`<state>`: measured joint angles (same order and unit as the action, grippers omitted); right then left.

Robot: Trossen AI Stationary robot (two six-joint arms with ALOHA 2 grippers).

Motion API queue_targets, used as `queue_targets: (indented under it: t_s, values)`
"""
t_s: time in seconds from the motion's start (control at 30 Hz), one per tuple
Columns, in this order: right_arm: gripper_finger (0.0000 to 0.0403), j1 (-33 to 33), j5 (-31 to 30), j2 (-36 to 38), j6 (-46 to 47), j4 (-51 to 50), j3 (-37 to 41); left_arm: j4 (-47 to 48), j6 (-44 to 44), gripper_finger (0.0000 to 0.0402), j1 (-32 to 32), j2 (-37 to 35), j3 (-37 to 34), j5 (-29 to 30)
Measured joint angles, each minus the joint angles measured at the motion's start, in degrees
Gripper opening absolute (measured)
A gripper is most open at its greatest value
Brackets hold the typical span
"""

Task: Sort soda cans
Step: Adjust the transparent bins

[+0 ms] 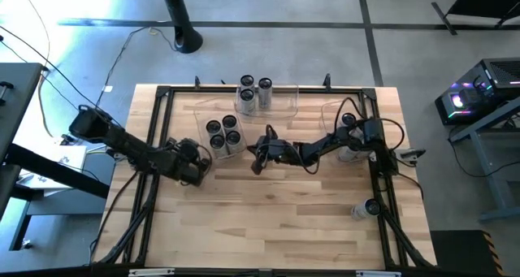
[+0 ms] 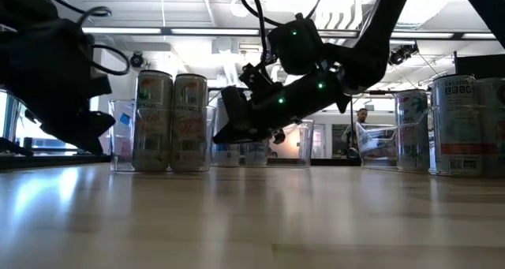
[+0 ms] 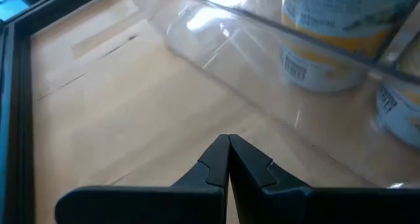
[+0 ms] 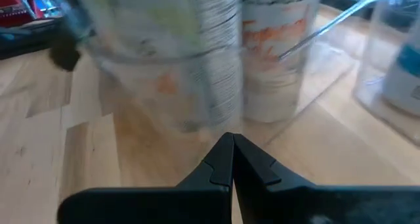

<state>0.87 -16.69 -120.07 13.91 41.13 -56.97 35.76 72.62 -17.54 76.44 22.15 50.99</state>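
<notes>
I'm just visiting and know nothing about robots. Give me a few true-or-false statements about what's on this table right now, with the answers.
1. The right gripper holds a can. False: its fingers are shut on nothing.
2. The left bin holds four soda cans. True.
3. One can stands outside any bin, near the table's right edge. True.
4. The left gripper is wide open. False: it is shut.
5. The far bin is empty. False: three cans stand in it.

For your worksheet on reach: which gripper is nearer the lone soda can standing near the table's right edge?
Right. The right gripper, shut, sits mid-table, well left of the lone can. The left gripper, also shut, is farther left still, beside the clear bin holding four cans.
</notes>
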Motion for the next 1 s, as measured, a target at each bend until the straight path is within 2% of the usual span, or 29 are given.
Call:
queue_targets:
  t_s: [0.37,0.47,0.53,0.63,0.73,0.9,1.0]
  values:
    - [0.0000,-1.6,1.0,0.0,0.2,-0.2,0.0,-4.0,-11.6,0.0000,8.3,0.0,-0.2,0.2]
    - [0.0000,-2.3,0.3,0.0,-0.1,-0.7,0.0,-3.7,-12.3,0.0000,9.3,0.0,-0.2,0.3]
    - [0.0000,-3.0,-2.3,0.4,-0.9,-3.0,0.0,-2.8,-11.2,0.0000,9.2,-0.1,-0.2,0.1]
    - [0.0000,-3.9,-7.0,4.2,-1.4,-10.9,0.1,-2.0,-9.7,0.0000,7.8,-0.5,-0.2,-2.2]
    - [0.0000,-4.3,-9.4,11.0,-2.4,-21.6,0.0,-1.8,-7.3,0.0000,4.6,-1.4,-0.1,-4.0]
    - [0.0001,-2.2,-9.1,22.9,0.8,-36.6,0.0,-0.9,0.5,0.0000,-2.6,-3.1,0.0,-5.4]
    - [0.0012,0.9,-6.8,27.3,-2.6,-41.3,0.0,-0.5,6.2,0.0000,-6.9,-3.3,0.0,-5.8]
